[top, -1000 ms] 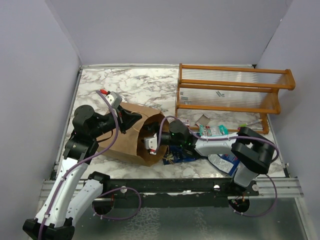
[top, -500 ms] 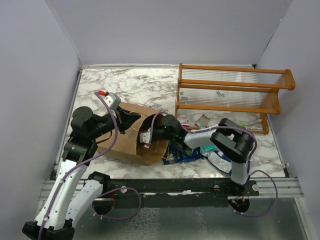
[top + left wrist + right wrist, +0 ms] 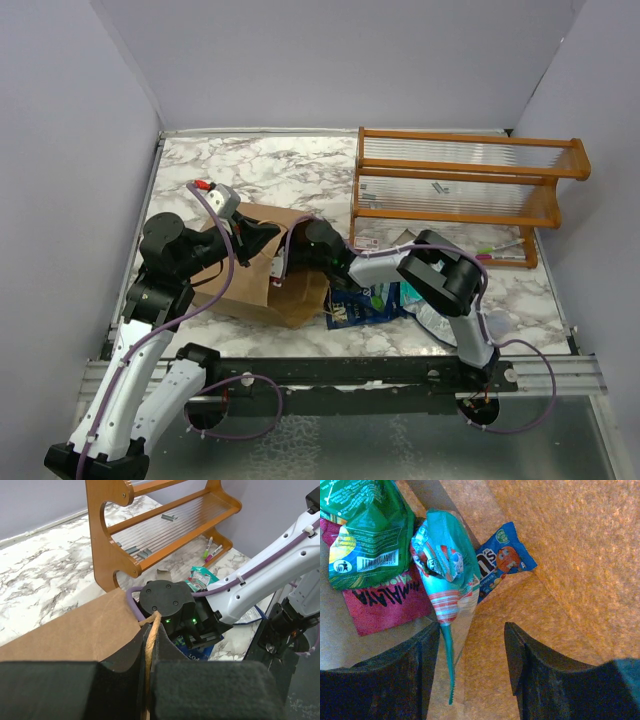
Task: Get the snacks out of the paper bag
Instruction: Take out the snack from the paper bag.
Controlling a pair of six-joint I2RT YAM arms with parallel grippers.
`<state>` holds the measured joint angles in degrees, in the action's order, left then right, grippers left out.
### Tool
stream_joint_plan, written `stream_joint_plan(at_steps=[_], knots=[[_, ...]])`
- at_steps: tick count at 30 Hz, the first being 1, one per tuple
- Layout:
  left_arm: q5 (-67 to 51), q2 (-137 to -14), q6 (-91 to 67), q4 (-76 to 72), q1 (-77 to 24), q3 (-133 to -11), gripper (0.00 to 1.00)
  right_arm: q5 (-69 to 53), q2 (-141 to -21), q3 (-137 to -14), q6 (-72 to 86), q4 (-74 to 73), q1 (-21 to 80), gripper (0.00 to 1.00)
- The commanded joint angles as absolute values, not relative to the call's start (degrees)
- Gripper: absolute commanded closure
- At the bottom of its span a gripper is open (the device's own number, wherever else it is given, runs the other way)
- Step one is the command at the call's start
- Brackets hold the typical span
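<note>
Brown kraft paper surrounds the right gripper on all sides, because that arm has gone in through the mouth of the paper bag, which lies on its side on the counter. The left gripper is clenched on the bag's twisted handle, and we judge that this pinch lifts the upper lip and keeps the mouth wide enough for the other arm to enter.

Inside, the snacks lie in a loose heap just ahead of the right gripper's fingertips. A teal packet points its crimped tail back between the jaws, close against one finger. A green packet overlaps a pink-red packet off to that same side. A blue packet sits beyond the other finger, partly under the teal one. The right gripper is closing, jaws half open, with nothing pinched yet.

From above, the right arm stretches low and nearly level across the counter, its wrist at the bag mouth. The left arm is bent at the elbow, its gripper reaching over the top of the bag. One dark blue packet already lies outside, under the right forearm.
</note>
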<state>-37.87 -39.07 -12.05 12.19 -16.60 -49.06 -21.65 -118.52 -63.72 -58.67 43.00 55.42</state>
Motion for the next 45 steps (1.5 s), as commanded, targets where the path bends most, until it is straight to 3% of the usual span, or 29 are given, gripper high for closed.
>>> stream_joint_plan(at_steps=[1, 4, 7, 12, 15, 20, 29, 35, 38, 42, 45], knots=[[-36.45, -38.51, -11.36, 12.25, -16.54, -51.00, 1.00, -24.75, -121.12, -66.60, -57.64, 41.69, 55.37, 0.48], [-36.28, -38.44, -11.44, 12.22, -16.61, -50.84, 1.00, -24.84, -122.57, -68.16, -57.45, 40.32, 55.37, 0.58], [-33.61, -38.03, -11.72, 12.50, -16.61, -50.55, 1.00, -23.87, -123.09, -68.81, -55.20, 41.19, 55.35, 0.75], [-16.35, -37.77, -13.02, 16.21, -16.59, -49.91, 1.00, -17.99, -124.12, -72.31, -47.23, 44.06, 55.37, 0.98], [-3.81, -37.30, -15.79, 17.99, -16.55, -49.83, 1.00, -9.66, -126.18, -76.26, -43.43, 45.09, 55.36, 0.98], [-2.54, -39.75, -17.49, 16.61, -16.57, -51.01, 1.00, 2.96, -127.41, -80.41, -40.51, 46.18, 55.32, 0.98], [4.90, -51.85, -16.50, 12.39, -16.58, -55.72, 1.00, 9.64, -124.22, -77.08, -39.91, 46.03, 55.36, 0.98], [10.47, -59.80, -9.65, 13.23, -16.48, -64.03, 1.00, 7.89, -121.84, -74.10, -36.84, 45.22, 56.77, 0.98], [8.28, -58.43, -8.79, 13.86, -16.52, -63.54, 1.00, 5.91, -120.06, -72.11, -35.42, 44.52, 57.74, 0.98], [-8.08, -49.92, -8.04, 10.49, -16.46, -55.80, 1.00, 3.02, -116.82, -68.20, -34.10, 44.05, 58.67, 0.98], [-12.00, -42.83, -10.00, 9.92, -16.52, -50.03, 1.00, -1.36, -113.60, -63.71, -35.01, 45.92, 59.56, 0.98]])
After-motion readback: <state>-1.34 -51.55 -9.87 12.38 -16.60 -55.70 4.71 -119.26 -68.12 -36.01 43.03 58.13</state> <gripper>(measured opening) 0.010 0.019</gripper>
